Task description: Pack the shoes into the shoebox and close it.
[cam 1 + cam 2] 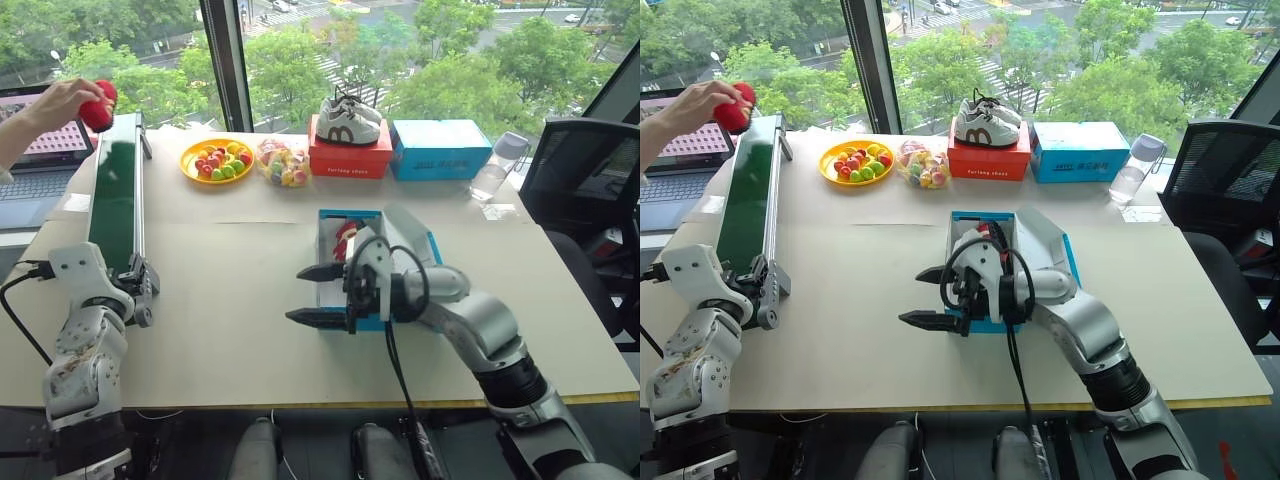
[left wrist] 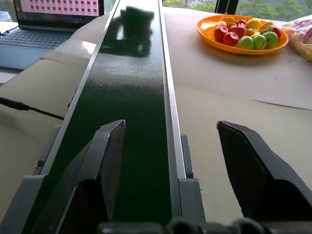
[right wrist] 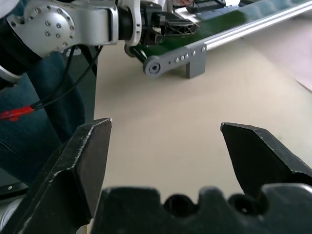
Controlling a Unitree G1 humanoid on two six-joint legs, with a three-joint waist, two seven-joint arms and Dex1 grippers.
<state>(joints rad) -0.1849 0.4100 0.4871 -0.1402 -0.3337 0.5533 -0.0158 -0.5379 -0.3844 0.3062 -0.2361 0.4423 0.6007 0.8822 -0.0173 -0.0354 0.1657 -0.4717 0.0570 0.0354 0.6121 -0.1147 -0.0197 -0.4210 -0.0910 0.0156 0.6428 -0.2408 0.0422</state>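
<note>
The beige tabletop (image 1: 240, 300) carries the bright blue shoebox (image 1: 432, 250), open and white inside, just behind the right end effector (image 1: 315, 295). A red shoe (image 1: 345, 238) lies inside it. Both the right and left end effector (image 2: 170, 161) gape wide, holding nothing.

I see the bright blue shoebox (image 1: 962, 222) open at frame centre on the worktop, its white inside showing and its lid (image 1: 1048, 240) tilted back to the right. A red shoe (image 1: 345, 238) lies inside it, mostly hidden; I cannot make out a second.
</note>
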